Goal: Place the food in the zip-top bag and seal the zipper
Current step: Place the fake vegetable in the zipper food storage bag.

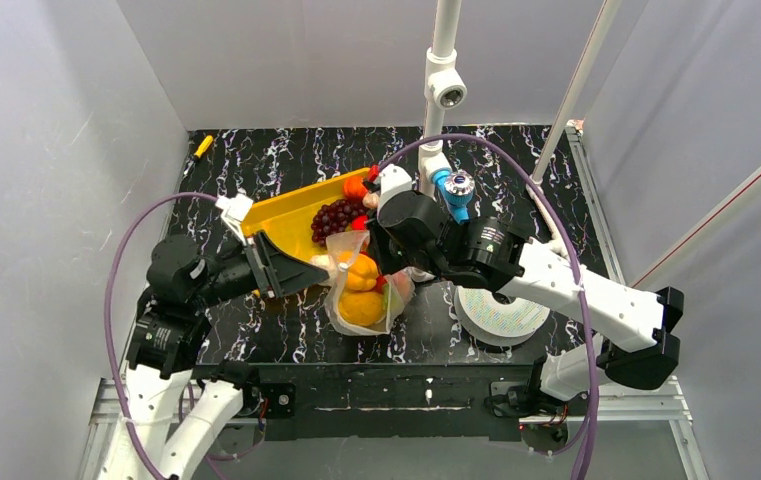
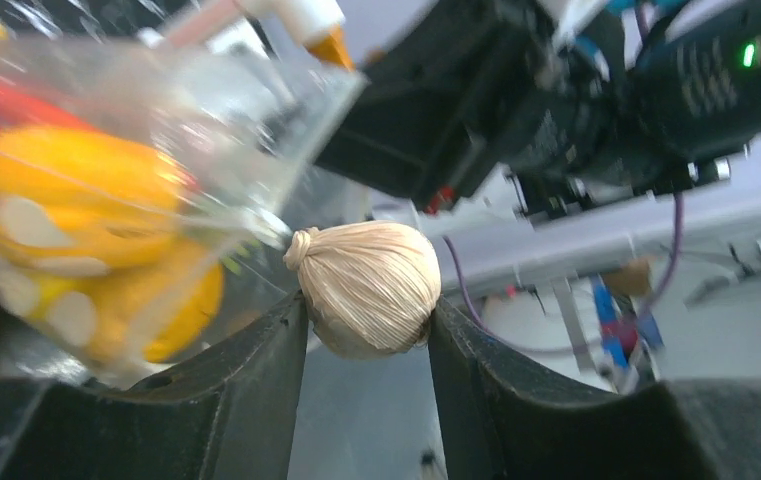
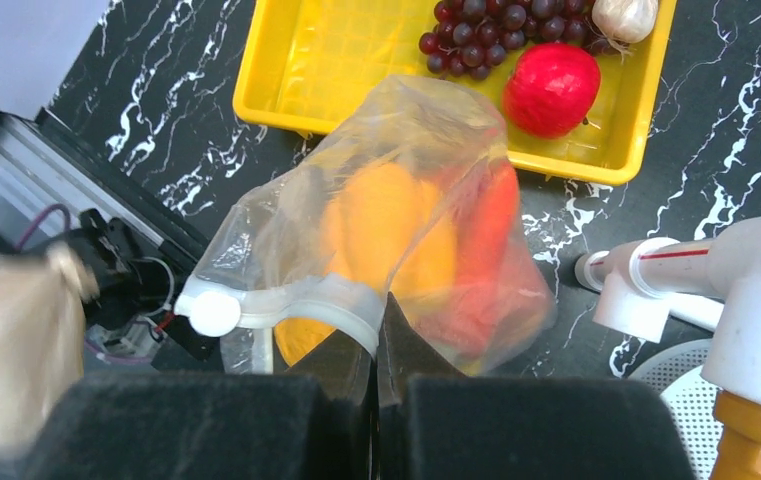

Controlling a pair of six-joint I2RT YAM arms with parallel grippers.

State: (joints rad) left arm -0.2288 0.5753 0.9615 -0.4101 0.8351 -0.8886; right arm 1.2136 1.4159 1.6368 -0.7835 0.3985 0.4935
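It looks like filling time: the left claw (image 2: 366, 315) squeezes a pale garlic (image 2: 364, 280) right beside the zip-top bag (image 3: 396, 190), whose rim the right claw (image 3: 378, 350) pinches tight, so the garlic should drop inside next.

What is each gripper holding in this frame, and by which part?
The left gripper pinches a beige garlic-shaped toy across its middle. The right gripper is shut on the zip-top bag at its edge, apparently the mouth.
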